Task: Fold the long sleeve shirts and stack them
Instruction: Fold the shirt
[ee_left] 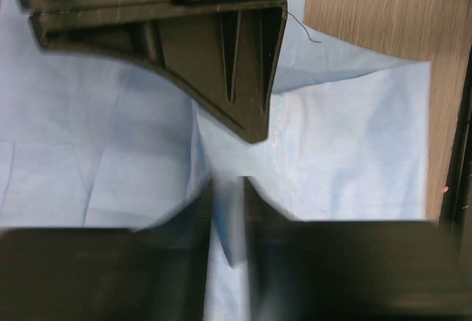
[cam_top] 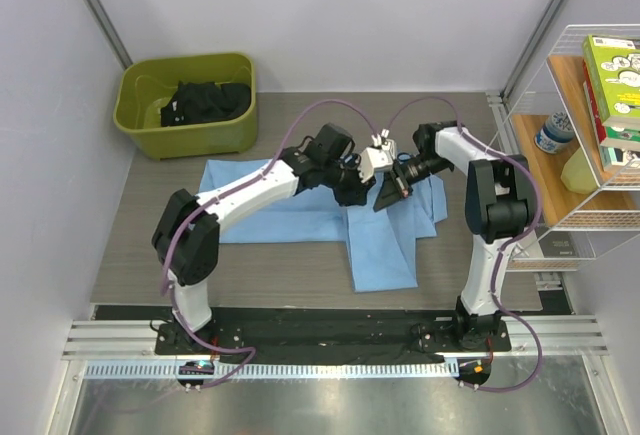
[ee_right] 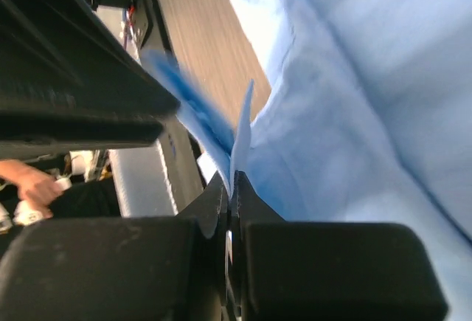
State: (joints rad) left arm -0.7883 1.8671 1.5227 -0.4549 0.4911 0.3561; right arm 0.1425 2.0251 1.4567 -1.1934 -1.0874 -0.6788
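A light blue long sleeve shirt (cam_top: 290, 213) lies spread across the middle of the table, with one part reaching toward the near edge (cam_top: 385, 255). Both grippers meet over its right half. My left gripper (cam_top: 357, 193) is moving well above the table. Its jaws are almost together (ee_left: 227, 182), and a pointed fold of the shirt (ee_left: 234, 232) sits in the narrow gap. My right gripper (cam_top: 392, 191) is shut (ee_right: 231, 181) on a thin raised edge of the shirt (ee_right: 243, 122). In the left wrist view, a black finger of the right gripper (ee_left: 236, 70) shows just ahead.
An olive green bin (cam_top: 140, 120) holding dark clothes (cam_top: 207, 101) stands at the back left. A wire shelf (cam_top: 590, 125) with books and a jar is at the right. Bare wood tabletop (cam_top: 250, 270) lies in front of the shirt.
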